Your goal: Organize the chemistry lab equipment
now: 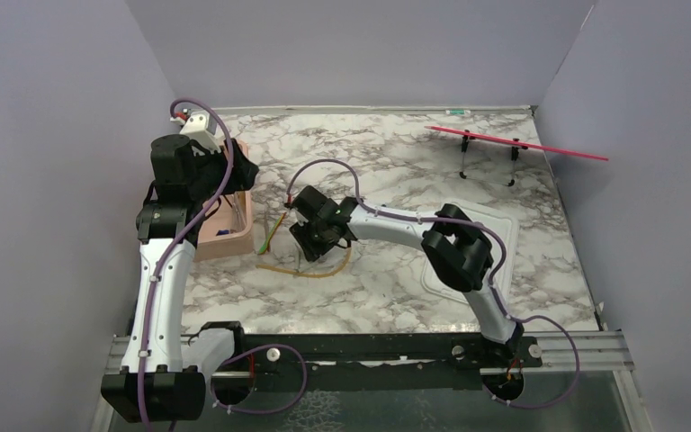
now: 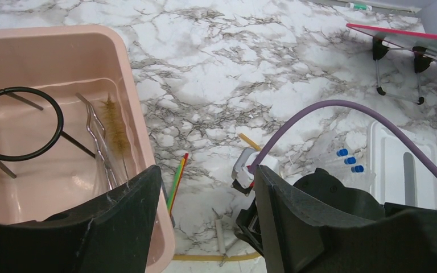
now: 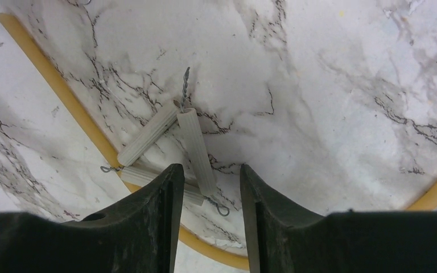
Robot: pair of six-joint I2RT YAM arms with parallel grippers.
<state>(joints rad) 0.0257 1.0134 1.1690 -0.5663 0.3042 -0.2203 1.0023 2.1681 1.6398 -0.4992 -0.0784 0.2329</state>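
Right hand (image 3: 207, 173), open-fingered and empty, straddles one white rod of the wire triangle (image 3: 192, 139) lying on the desk (image 3: 347, 102) inside the amber tubing loop (image 3: 71, 105); advise lowering squarely and closing on that rod alone, keeping clear of the tubing.

Your worktop (image 3: 330, 85) is smooth, with a marble print and a soft sheen. The tub (image 2: 136, 131) is smooth pink plastic, slightly glossy. In it you have a matt black wire ring (image 2: 61, 120), thin bright metal tongs (image 2: 99, 142) and a brush (image 2: 115, 125) with brown bristles. The tubing (image 3: 74, 108) looks like matt amber rubber. The pale ribbed tubes (image 3: 196, 145) on twisted wire may be ceramic. The fingers (image 3: 148, 227) are rough, matt black plastic.
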